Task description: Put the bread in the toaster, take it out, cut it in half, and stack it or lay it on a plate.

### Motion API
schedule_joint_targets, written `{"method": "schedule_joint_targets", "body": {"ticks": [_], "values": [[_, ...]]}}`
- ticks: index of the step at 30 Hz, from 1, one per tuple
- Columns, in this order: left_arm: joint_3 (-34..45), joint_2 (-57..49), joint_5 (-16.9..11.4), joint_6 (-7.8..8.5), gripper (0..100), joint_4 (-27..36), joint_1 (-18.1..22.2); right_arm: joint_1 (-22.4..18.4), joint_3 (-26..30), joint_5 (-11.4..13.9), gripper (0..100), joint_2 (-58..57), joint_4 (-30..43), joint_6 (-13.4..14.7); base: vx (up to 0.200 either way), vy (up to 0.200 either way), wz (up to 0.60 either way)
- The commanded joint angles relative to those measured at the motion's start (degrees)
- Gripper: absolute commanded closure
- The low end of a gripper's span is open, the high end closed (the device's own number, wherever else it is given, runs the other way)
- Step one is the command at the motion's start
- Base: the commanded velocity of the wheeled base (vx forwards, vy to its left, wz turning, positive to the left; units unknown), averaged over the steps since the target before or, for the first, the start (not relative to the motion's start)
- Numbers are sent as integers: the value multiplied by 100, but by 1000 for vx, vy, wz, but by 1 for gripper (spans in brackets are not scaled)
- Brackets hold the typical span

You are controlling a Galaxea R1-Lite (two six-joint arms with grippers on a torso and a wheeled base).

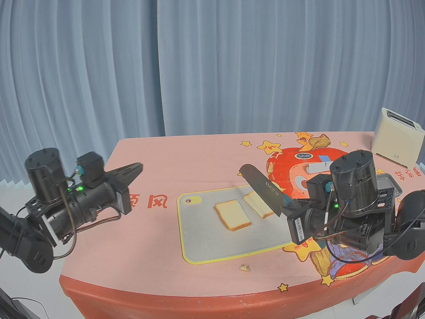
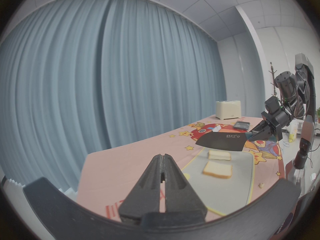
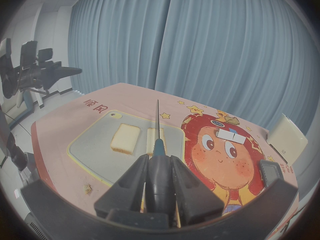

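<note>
My left gripper (image 1: 133,170) hovers over the left edge of the table (image 1: 177,165), clenched on nothing; its wrist view shows the two fingers (image 2: 151,180) pressed together along their length. At centre, a grey cutting board (image 1: 199,235) carries the bread, already cut: the left half (image 1: 233,215) and the right half (image 1: 259,204) lie flat and a little apart. A crumb (image 1: 244,267) sits on the cloth just in front of the board. My right gripper (image 1: 290,209) grasps the handle of a dark knife (image 1: 263,189). The right wrist view gives the blade edge-on, lined up above the right half (image 3: 155,140); the left wrist view gives its broad side (image 2: 223,140), level and close over that piece. Whether it touches, I cannot tell. The left wrist view shows a dark tray (image 2: 241,125) plainly. The toaster (image 1: 397,137) stands at the far right corner.
</note>
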Motion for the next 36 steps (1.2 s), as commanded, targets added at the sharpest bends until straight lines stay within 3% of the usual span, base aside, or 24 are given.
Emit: {"method": "schedule_joint_targets", "body": {"ticks": [1,2,4,7,10,15,16,21,26,32,36], "values": [[848,-1207,227,-29,100,-107,453,-65,50,-36,100,-108,-52,-1,0,0,0],[1244,-1646,455,-196,100,-107,497,-74,32,-133,100,-170,-60,8,0,0,0],[1648,-2086,543,-293,100,-116,514,-92,50,-150,100,-205,-60,-1,0,0,0],[1956,-2622,631,-337,100,-107,567,-127,50,-150,100,-275,-60,-1,0,0,0],[2131,-3123,842,-372,100,-72,866,-136,59,-150,100,-372,-60,-1,0,0,0],[2413,-3694,807,-363,100,104,1331,-276,41,-159,100,-539,-60,-27,0,0,0],[2448,-3756,807,-363,0,148,1358,-276,41,-159,100,-565,-60,-27,0,0,0],[2659,-4599,930,-381,0,622,1498,-276,94,-159,100,-750,-43,-27,0,0,0],[2659,-5364,912,-416,0,1281,2026,-276,129,-159,100,-794,-52,-36,0,0,0],[2659,-7034,877,-416,0,3022,2166,-276,147,-159,100,-838,-52,-36,0,0,0],[2659,-7887,868,-389,0,3751,2166,-276,164,-159,100,-917,-52,-53,0,0,0]]}}
